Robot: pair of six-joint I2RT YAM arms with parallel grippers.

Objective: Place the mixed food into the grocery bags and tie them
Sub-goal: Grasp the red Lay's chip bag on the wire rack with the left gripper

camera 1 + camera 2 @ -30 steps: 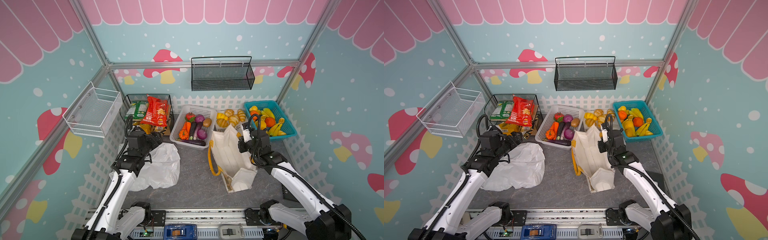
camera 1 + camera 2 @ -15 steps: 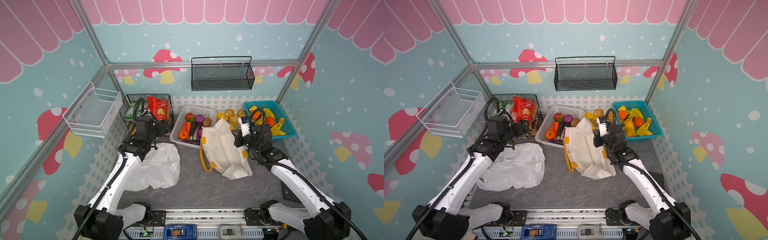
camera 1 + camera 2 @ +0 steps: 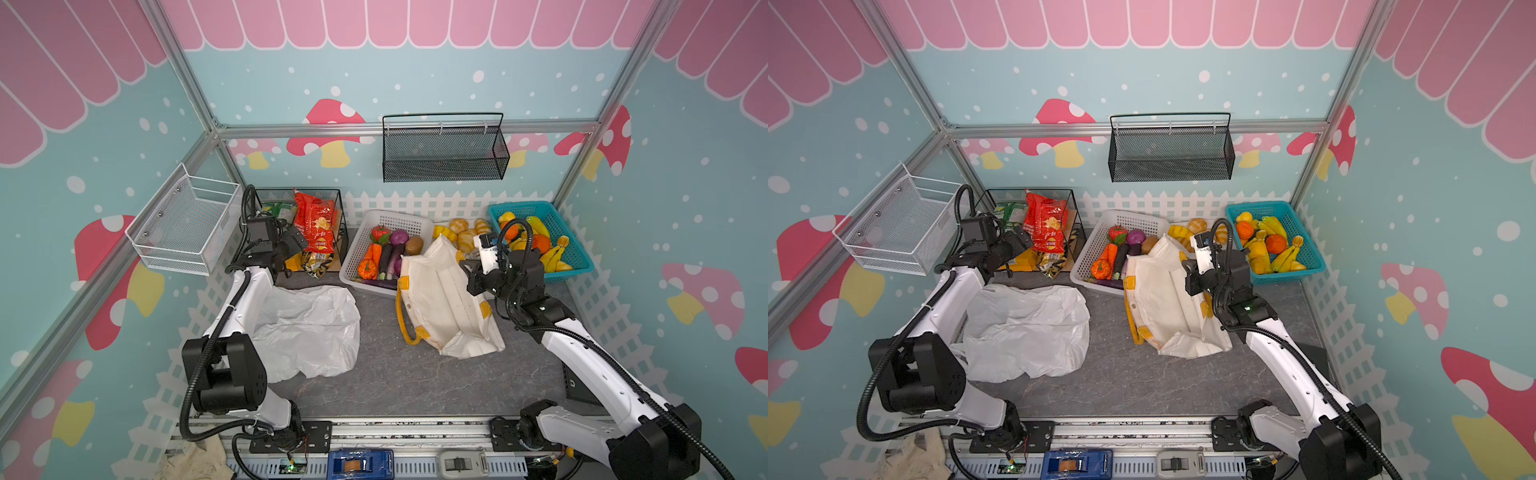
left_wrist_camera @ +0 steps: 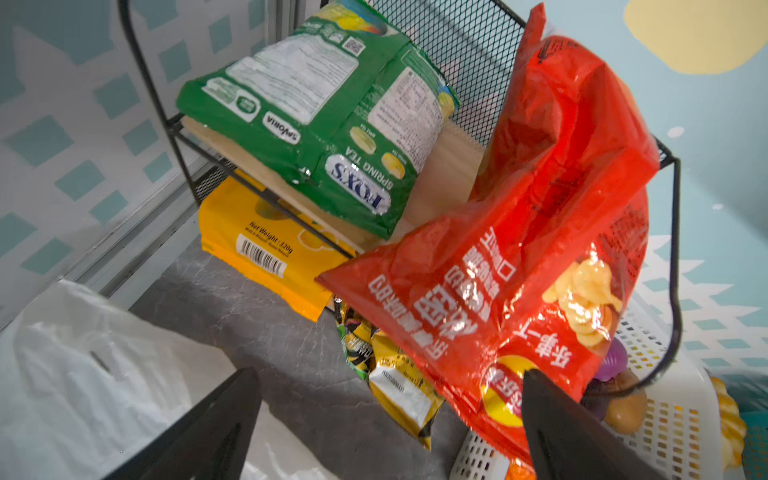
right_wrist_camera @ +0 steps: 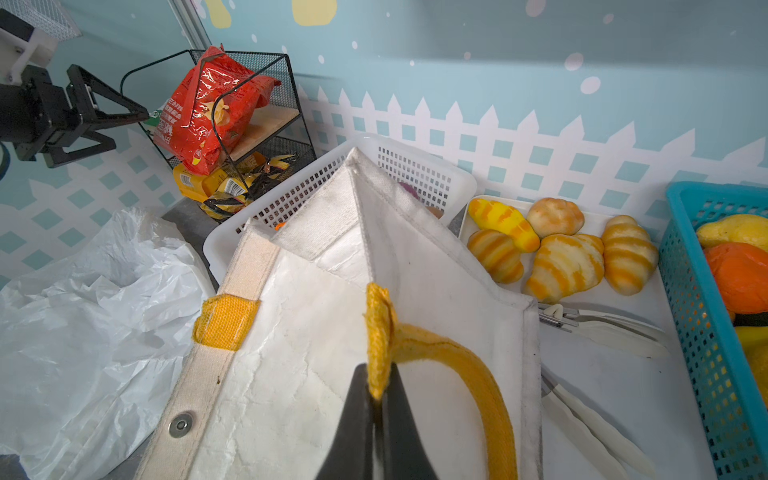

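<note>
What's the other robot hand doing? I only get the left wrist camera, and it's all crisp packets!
Observer: The right gripper is shut on a yellow handle of the canvas tote.
Operator: Is any food inside the tote?
Observer: The right wrist view looks into it, and the part of the inside that shows is bare.
Operator: Where is the fruit, then?
Observer: In both top views the orange and yellow toy fruits lie in a teal basket at the back right of the table.
</note>
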